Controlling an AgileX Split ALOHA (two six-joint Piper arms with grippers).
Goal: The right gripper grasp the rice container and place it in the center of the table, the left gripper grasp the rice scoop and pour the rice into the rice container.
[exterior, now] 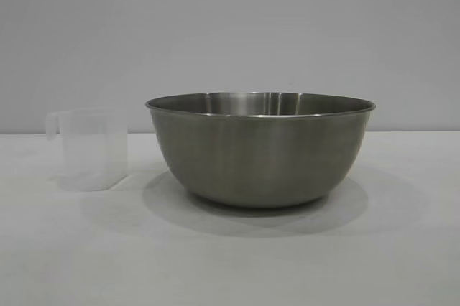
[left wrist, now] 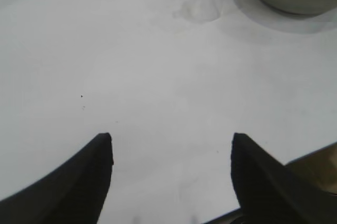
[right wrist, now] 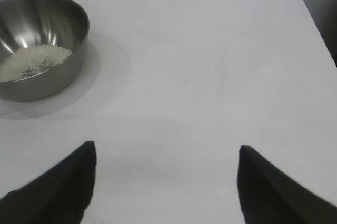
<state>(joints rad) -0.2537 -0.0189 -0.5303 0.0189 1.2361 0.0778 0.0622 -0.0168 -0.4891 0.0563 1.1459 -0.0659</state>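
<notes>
On the table (exterior: 402,263): steel rice container (exterior: 260,149) mid-table, rice (right wrist: 32,61) inside.
Rice scoop (exterior: 90,149): upright beside it, seemingly empty.
Left gripper (left wrist: 172,139), right gripper (right wrist: 167,148): both spread, holding nothing.
Progress: apparently finished.

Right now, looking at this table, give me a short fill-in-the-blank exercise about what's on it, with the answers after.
1. The rice lies inside the ____.
2. In the exterior view, the rice scoop stands to the ____ of the rice container.
3. The left gripper and right gripper both have their fingers ____.
4. The scoop stands ____ on the table.

Answers: rice container; left; open; upright
</notes>
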